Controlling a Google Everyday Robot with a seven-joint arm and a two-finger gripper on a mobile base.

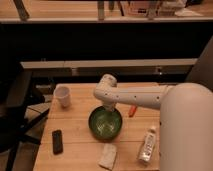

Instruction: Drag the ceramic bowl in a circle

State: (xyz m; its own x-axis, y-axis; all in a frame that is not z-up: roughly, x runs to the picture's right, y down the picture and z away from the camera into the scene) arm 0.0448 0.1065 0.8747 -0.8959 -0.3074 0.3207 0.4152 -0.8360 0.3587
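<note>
Bowl look: ceramic bowl [105, 124] is round, glossy green, w/ a darker rim and outside. The inside is paler and speckled, w/ a light glare on it. It's much wider than the white cup [62, 96].
Bowl spot: upright on the wooden table [77, 150], roughly mid-table.
Gripper: gripper [109, 111] is at the end of the white arm [135, 96], pointing down at the bowl's far rim, at or just inside it. Can't tell if it's spread, closed or gripping the rim; the arm's last joint blocks the view.
Arm: comes in from the right, bends at a rounded joint above the bowl, then drops to it.
Room left: bare wood btwn bowl and cup; cup sits near the far-left corner, well apart from the bowl.
Room front-left: black flat device [57, 141] lies near the left edge, apart from the bowl.
Room front: white cloth [108, 156] lies just below the bowl w/ a narrow gap, near the front edge.
Room right: small orange item [132, 110] just beside the bowl's right side, under the arm. A bottle [147, 146] lies front-right, near the bowl but not touching.
Room behind: strip of bare table btwn the bowl and the far edge.
Edges: left edge in full view, w/ a dark chair [17, 100] beyond it. Right edge is hidden behind the robot's white body [187, 130].
</note>
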